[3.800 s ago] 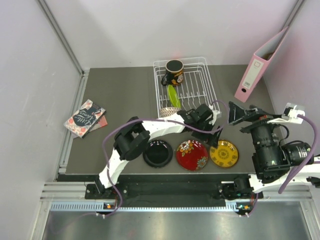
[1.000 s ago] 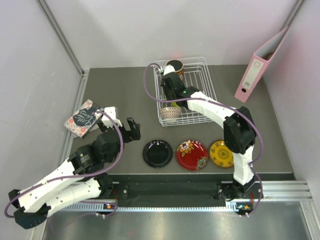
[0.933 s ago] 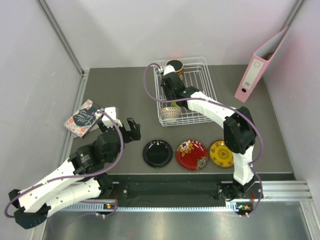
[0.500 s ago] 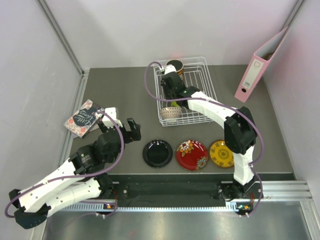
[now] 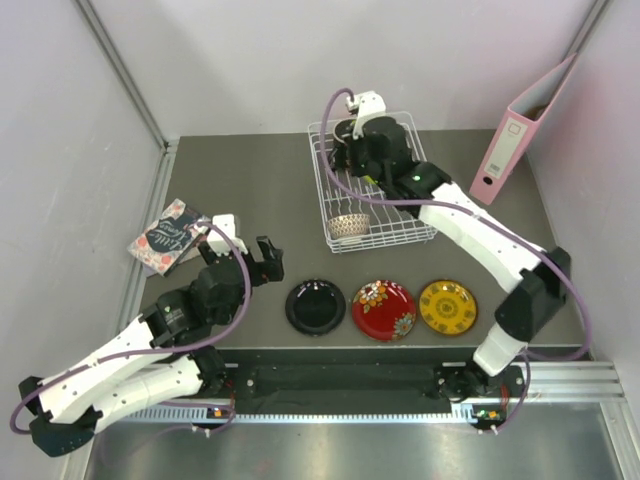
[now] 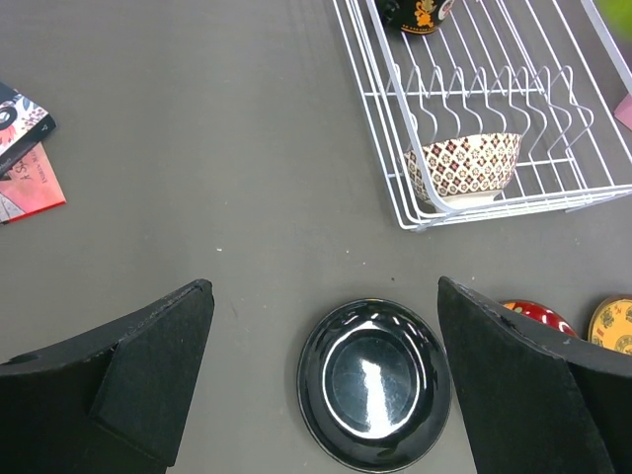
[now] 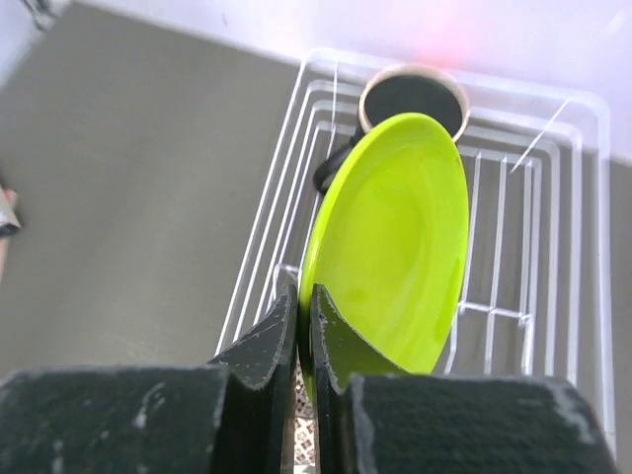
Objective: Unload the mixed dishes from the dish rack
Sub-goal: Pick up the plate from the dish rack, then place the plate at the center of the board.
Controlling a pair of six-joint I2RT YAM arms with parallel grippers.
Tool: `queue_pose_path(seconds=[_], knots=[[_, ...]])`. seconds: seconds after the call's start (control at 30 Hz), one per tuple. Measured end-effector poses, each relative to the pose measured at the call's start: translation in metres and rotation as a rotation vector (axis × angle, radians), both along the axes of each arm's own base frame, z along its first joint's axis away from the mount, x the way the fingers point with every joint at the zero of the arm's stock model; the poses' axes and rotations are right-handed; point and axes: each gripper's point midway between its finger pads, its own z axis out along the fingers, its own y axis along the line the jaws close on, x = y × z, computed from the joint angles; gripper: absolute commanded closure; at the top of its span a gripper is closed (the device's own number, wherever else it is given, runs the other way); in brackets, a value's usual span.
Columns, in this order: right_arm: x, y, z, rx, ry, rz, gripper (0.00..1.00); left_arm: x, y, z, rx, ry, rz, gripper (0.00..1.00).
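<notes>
A lime green plate (image 7: 395,247) hangs on edge above the white wire dish rack (image 7: 591,101), with my right gripper (image 7: 304,308) shut on its lower left rim. Behind the plate, a dark mug (image 7: 413,97) stands in the rack's far end. In the top view the right wrist hides the green plate. The beige patterned bowl (image 5: 347,225) sits in the rack's near left corner. On the table in front of the rack lie a black plate (image 5: 315,306), a red floral plate (image 5: 383,309) and a yellow plate (image 5: 447,307). My left gripper (image 6: 324,288) hovers open over the table, behind and to the left of the black plate (image 6: 373,382), holding nothing.
A pink ring binder (image 5: 520,130) leans against the right wall beside the rack. Two books (image 5: 170,235) lie at the table's left edge. White walls close off the table at the back and on both sides.
My right gripper has closed on the green plate and lifted it up out of the rack's dividers. The rack has shifted slightly. The left arm has risen and moved left.
</notes>
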Motion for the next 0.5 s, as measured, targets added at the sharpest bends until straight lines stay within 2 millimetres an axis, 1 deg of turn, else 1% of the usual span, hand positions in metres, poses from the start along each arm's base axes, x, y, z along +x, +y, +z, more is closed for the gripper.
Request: queue_pose_path(seconds=[0.07, 0.13, 0.2, 0.23, 0.27, 0.3, 0.33, 0.37, 0.43, 0.5], knots=[[-0.013, -0.005, 0.024, 0.017, -0.053, 0.014, 1.0, 0.001, -0.001, -0.001, 0.005, 0.002, 0.0, 0.01], [-0.034, -0.007, 0.042, 0.016, -0.103, 0.048, 1.0, 0.002, -0.002, -0.002, 0.016, 0.004, -0.002, 0.01], [-0.057, -0.003, 0.051, -0.009, -0.163, 0.091, 1.0, 0.003, -0.004, -0.001, 0.026, 0.005, -0.004, 0.01], [-0.073, 0.001, 0.054, -0.034, -0.199, 0.123, 1.0, 0.004, -0.005, 0.001, 0.032, 0.006, -0.005, 0.01], [-0.088, 0.007, 0.053, -0.059, -0.227, 0.156, 1.0, 0.006, -0.007, 0.003, 0.032, 0.005, -0.005, 0.01], [-0.113, 0.016, 0.049, -0.105, -0.282, 0.209, 1.0, 0.007, -0.009, 0.006, 0.033, 0.003, -0.006, 0.01], [-0.131, 0.022, 0.043, -0.149, -0.311, 0.254, 1.0, 0.01, -0.011, 0.012, 0.032, 0.0, -0.005, 0.01], [-0.156, 0.033, 0.035, -0.195, -0.352, 0.31, 1.0, 0.011, -0.012, 0.015, 0.029, -0.002, -0.003, 0.01], [-0.2, 0.049, 0.013, -0.316, -0.422, 0.412, 1.0, 0.015, -0.014, 0.023, 0.027, -0.009, 0.002, 0.01], [-0.234, 0.058, -0.01, -0.45, -0.48, 0.485, 1.0, 0.019, -0.013, 0.033, 0.021, -0.018, 0.016, 0.01]])
